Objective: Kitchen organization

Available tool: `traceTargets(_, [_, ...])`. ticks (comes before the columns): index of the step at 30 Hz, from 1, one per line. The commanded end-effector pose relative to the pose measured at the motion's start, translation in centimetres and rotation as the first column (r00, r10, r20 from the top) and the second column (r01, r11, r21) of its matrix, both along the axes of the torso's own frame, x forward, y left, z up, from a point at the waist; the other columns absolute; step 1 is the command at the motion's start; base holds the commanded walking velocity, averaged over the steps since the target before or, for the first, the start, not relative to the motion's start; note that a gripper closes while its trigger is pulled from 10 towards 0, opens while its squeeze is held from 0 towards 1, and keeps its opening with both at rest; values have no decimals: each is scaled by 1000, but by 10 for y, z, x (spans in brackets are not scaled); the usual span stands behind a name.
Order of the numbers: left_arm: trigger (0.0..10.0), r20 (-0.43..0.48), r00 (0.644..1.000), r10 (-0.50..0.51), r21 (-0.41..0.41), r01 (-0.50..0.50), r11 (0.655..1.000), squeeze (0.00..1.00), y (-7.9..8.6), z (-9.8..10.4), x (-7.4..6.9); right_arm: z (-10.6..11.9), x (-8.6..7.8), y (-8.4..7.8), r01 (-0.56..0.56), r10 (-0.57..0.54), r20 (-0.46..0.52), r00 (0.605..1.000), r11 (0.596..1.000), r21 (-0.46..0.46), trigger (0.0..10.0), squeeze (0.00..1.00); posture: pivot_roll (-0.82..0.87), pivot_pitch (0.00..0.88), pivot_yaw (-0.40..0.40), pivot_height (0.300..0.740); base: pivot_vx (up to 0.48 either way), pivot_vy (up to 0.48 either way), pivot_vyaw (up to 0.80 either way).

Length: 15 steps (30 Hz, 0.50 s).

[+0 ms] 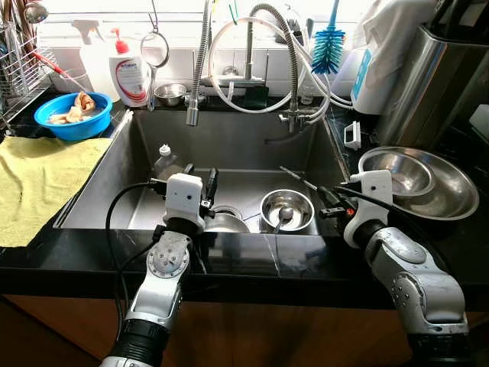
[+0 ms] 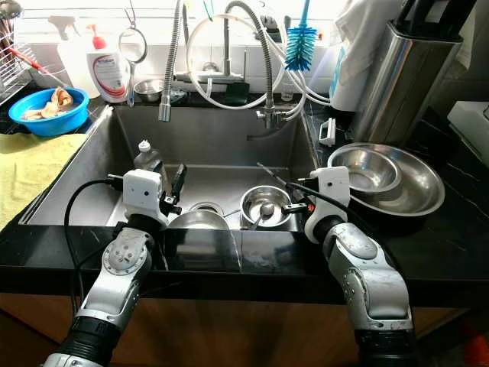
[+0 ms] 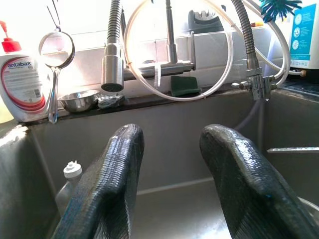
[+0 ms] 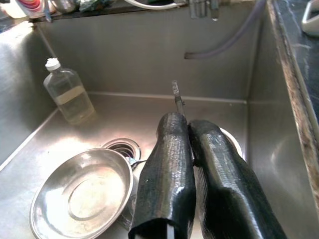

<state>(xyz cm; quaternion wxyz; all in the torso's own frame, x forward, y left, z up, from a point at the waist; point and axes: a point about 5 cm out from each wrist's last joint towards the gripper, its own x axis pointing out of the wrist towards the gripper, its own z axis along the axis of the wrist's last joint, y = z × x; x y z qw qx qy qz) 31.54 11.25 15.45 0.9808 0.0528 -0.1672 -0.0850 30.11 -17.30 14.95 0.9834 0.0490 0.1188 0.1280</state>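
Observation:
My right gripper (image 1: 325, 197) reaches over the right side of the steel sink (image 1: 229, 141), shut on a thin metal utensil (image 1: 296, 176) whose end sticks out past the fingertips (image 4: 176, 94). Below it sits a small steel bowl (image 1: 286, 210) with a spoon in it. A shallow steel dish (image 4: 82, 191) lies by the drain, and a clear bottle (image 1: 164, 162) leans in the sink's left corner. My left gripper (image 1: 200, 177) hangs open over the dish with nothing between its fingers (image 3: 117, 169).
Nested steel bowls (image 1: 428, 180) rest on the right counter beside a tall steel canister (image 1: 428, 76). On the left lie a yellow cloth (image 1: 38, 180) and a blue bowl (image 1: 72, 115) of scraps. A soap bottle (image 1: 131, 73), strainer (image 1: 154, 50), faucet hoses (image 1: 252, 69) and blue brush (image 1: 328, 46) line the back.

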Motion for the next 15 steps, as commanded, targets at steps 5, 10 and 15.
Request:
traceTargets(5, [10000,-9,1000,-1,12,2,1000,0,0,-3,1,8,2,-5,32,-32,43,999,999,16,10000,1000,-151,0,-16,740,0,0,0])
traceTargets(10, [10000,-9,1000,9,9,-8,1000,0,2,-4,0,9,3,-4,32,-32,48,998,999,15,10000,1000,-152,0,-17,740,0,0,0])
traceTargets(15, [10000,-6,1000,8,9,-8,1000,0,2,-5,0,4,1,-5,50,-51,39,998,999,21,10000,1000,-146,0,-22,740,0,0,0])
